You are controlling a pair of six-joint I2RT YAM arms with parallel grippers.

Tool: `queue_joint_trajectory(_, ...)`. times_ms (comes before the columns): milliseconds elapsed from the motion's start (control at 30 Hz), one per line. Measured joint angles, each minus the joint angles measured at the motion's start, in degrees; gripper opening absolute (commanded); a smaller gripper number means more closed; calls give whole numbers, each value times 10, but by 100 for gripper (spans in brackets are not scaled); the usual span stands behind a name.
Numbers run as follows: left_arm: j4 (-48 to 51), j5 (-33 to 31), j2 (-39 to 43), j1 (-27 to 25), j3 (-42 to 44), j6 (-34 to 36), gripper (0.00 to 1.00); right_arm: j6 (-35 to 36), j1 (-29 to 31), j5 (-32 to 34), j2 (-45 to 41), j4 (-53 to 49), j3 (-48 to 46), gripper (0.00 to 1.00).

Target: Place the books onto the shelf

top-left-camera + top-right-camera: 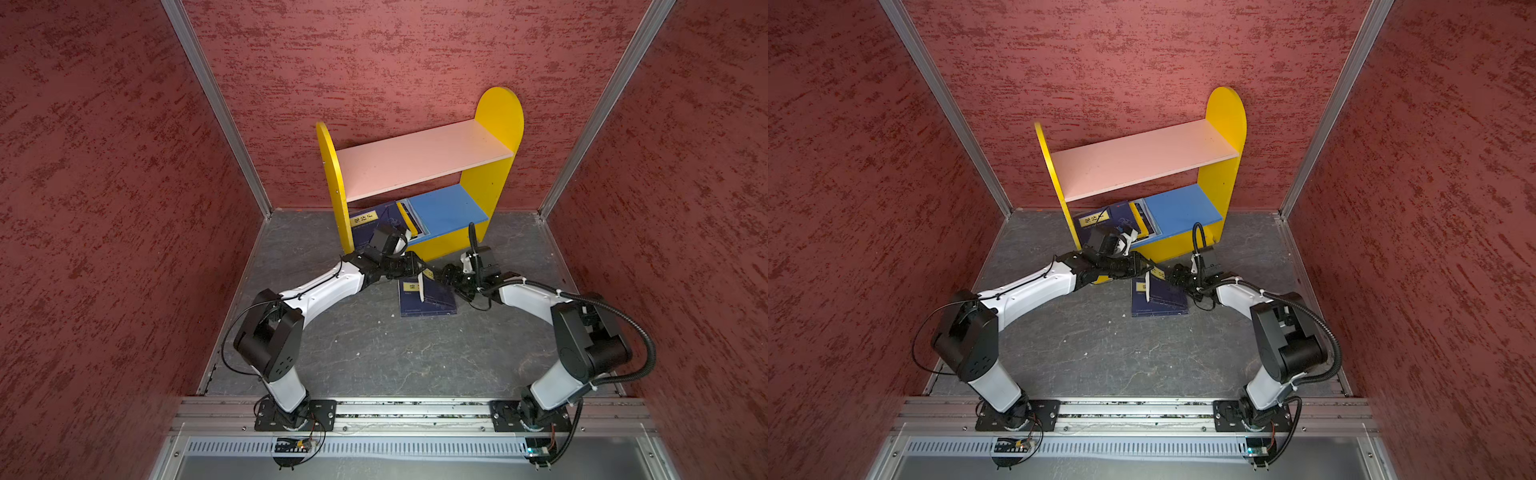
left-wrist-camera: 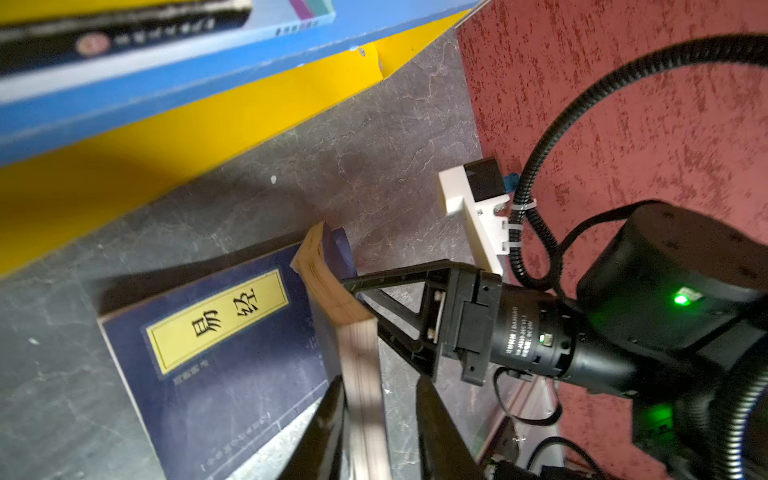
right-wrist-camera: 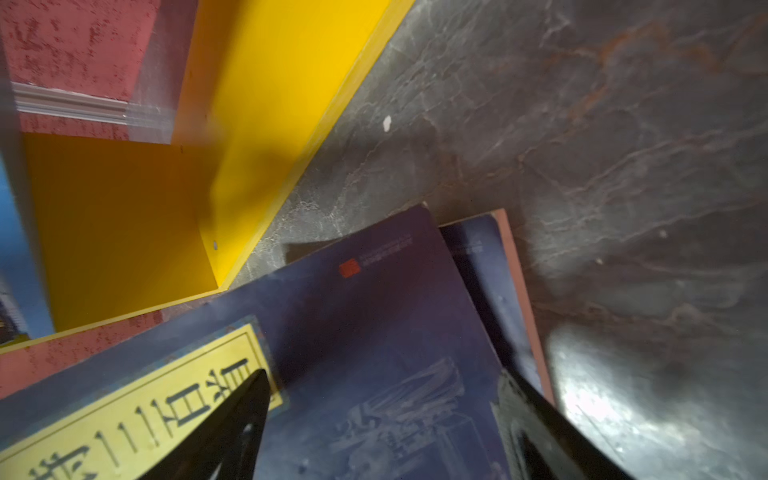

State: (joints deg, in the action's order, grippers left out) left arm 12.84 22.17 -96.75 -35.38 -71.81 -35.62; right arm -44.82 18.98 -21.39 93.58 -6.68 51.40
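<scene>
Flat on the floor lies one navy book (image 1: 428, 301). Above it a second navy book (image 2: 357, 357) stands tilted, the left gripper (image 2: 380, 415) straddling its page edge, the right gripper (image 1: 446, 277) spread wide across its cover. Beyond, the shelf (image 1: 419, 160) holds books (image 1: 409, 218) on its blue board.

1. Shelf (image 1: 492, 178): smooth painted board, slightly glossy.
2. Books (image 1: 432, 297): paper, matt navy covers.
3. Floor (image 1: 374, 353): dull, veined, stone-like.
4. Walls (image 1: 104, 166): rough red texture.
5. Corner rails (image 1: 216, 108): brushed metal.
</scene>
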Motion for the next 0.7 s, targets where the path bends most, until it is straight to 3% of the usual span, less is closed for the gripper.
queue_joint_trajectory(533, 0, -15, 11, 0, 3, 10, 5, -29, -12, 9, -77, 26, -38, 90)
queue_joint_trajectory(700, 1, -14, 13, 0, 3, 15, 10, -37, -26, 7, -85, 45, -63, 92)
